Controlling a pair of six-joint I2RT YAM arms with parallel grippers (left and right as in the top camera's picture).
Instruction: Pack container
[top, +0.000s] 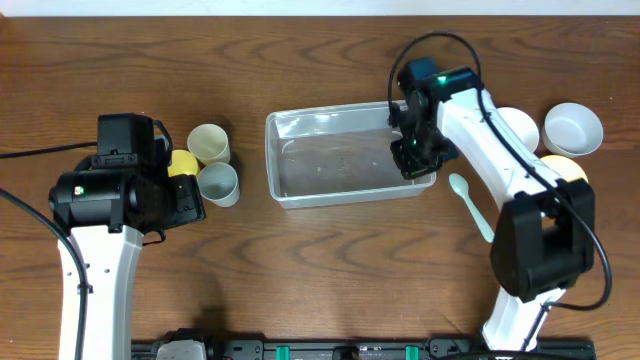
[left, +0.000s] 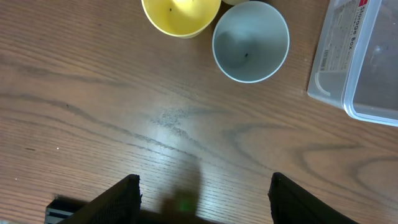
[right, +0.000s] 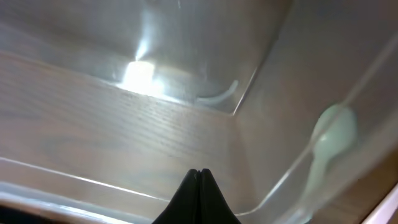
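Observation:
The container (top: 340, 155) is a clear shallow tub in the middle of the table, and I see nothing inside it. My right gripper (top: 412, 160) reaches down at its right end, just inside the wall. In the right wrist view the right gripper (right: 199, 171) is shut, fingers pressed together with nothing visible between them; the container (right: 155, 118) floor and a rounded corner lie ahead. My left gripper (top: 185, 195) hovers by the cups at the left. In the left wrist view the left gripper (left: 205, 186) is open over bare wood, and the container (left: 367, 62) corner shows at the right.
A cream cup (top: 208, 143), a yellow cup (top: 182, 163) and a grey cup (top: 218, 183) cluster left of the tub. A mint spoon (top: 470, 205) lies right of it. Two white bowls (top: 573, 128) and a yellow bowl (top: 565, 168) sit far right.

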